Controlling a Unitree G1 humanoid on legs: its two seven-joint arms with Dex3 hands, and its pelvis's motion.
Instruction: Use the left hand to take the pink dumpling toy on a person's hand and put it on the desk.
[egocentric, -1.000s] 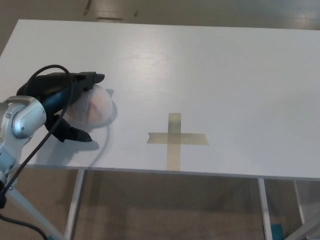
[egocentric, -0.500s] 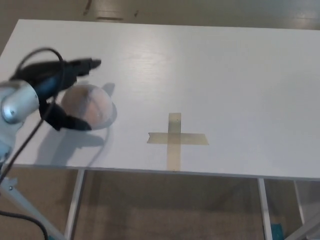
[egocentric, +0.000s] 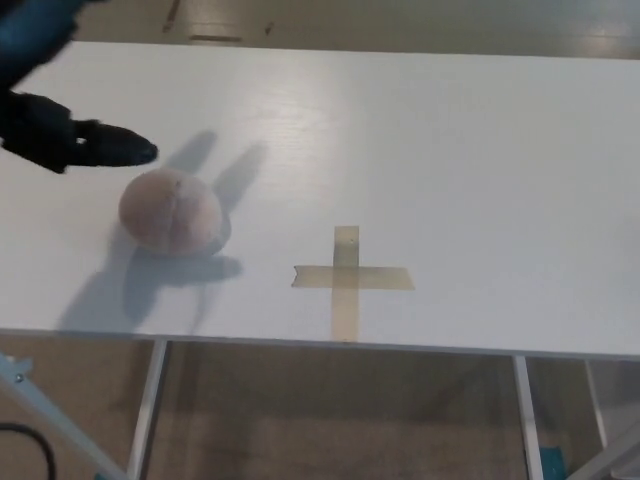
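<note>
White desk (egocentric: 450, 150) over a tan floor (egocentric: 330, 410). One pink dumpling toy (egocentric: 172, 210) sits on it, just below and right of the left hand (egocentric: 60, 135), not touching; can't tell if that hand's open. One tape cross (egocentric: 350, 277) further right.

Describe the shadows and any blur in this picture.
Head view: the left robot hand at the upper left edge is motion-blurred; finger-shaped shadows fall on the white desk behind the pink dumpling toy, which casts its own soft shadow towards the front edge; the tape cross is sharp.
</note>
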